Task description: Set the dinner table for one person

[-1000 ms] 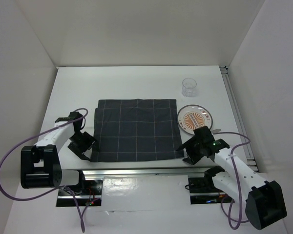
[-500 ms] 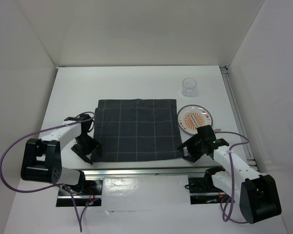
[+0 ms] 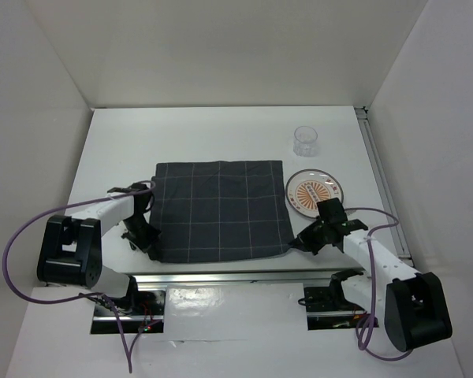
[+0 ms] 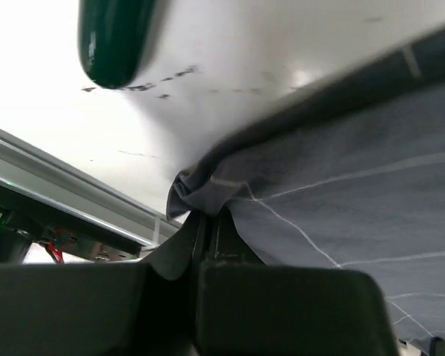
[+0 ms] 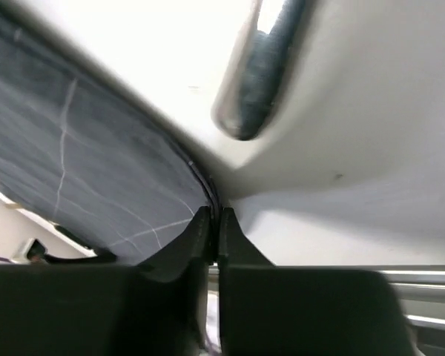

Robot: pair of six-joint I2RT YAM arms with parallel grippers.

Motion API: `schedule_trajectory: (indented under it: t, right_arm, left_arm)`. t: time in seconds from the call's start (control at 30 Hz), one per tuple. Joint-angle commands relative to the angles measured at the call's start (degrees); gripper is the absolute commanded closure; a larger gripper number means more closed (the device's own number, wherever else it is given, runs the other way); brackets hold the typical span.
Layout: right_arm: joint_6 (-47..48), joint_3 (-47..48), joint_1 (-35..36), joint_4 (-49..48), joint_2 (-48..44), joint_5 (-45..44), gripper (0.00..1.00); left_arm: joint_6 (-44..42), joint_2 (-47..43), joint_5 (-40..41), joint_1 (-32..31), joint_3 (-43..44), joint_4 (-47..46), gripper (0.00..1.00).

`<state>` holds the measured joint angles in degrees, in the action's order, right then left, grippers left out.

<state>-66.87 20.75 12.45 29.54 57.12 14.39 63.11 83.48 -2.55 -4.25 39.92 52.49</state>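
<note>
Now the left pincer [image 4: 208, 220] pinches the near-left corner of the checked cloth [image 3: 221, 209], and the right pincer [image 5: 214, 216] pinches its near-right corner. The white surface [image 3: 221, 134] lies under all, with plate [image 3: 314, 191] and cup [image 3: 306, 140] at far right.

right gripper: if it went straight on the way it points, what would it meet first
The placemat itself: the right gripper is shut on its near right corner and leans a little left, so it would likely push into the cloth. How low it aims is unclear.
</note>
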Motion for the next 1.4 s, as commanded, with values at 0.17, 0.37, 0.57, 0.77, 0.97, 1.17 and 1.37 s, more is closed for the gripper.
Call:
schedule_trajectory:
  t: [0.17, 0.37, 0.57, 0.77, 0.97, 1.17, 1.37]
  right_arm:
    - [7.1, 18.0, -0.4, 3.2, 0.4, -3.7, 1.00]
    - [16.3, 37.8, -0.4, 2.2, 10.6, -3.7, 1.00]
    - [21.7, 57.3, -0.4, 4.2, 15.7, -2.4, 1.00]
    - [23.7, 63.7, -0.4, 8.1, 12.8, -1.9, 1.00]
    - [25.6, 71.6, -0.4, 9.2, 15.1, -1.9, 1.00]
    - [27.3, 79.5, -1.7, 2.5, 25.2, 0.4, 1.00]
    - [27.8, 93.1, -4.6, -3.3, 40.2, 4.6, 1.00]
  left_arm:
    - [-7.5, -5.0, 2.6, -0.5, 21.1, 5.7, 1.00]
    - [-15.9, 0.7, -0.8, -0.5, 50.3, 8.2, 1.00]
    - [-19.5, 2.2, -2.9, 0.0, 68.4, 9.2, 1.00]
    - [-20.6, -3.4, -3.4, 2.1, 70.8, 6.3, 1.00]
    - [-21.9, -1.8, -3.6, 2.1, 76.2, 5.8, 1.00]
    - [-23.6, 5.9, -9.4, 3.7, 78.5, -1.3, 1.00]
    - [-24.2, 18.6, -16.4, 6.3, 91.7, -5.0, 1.00]
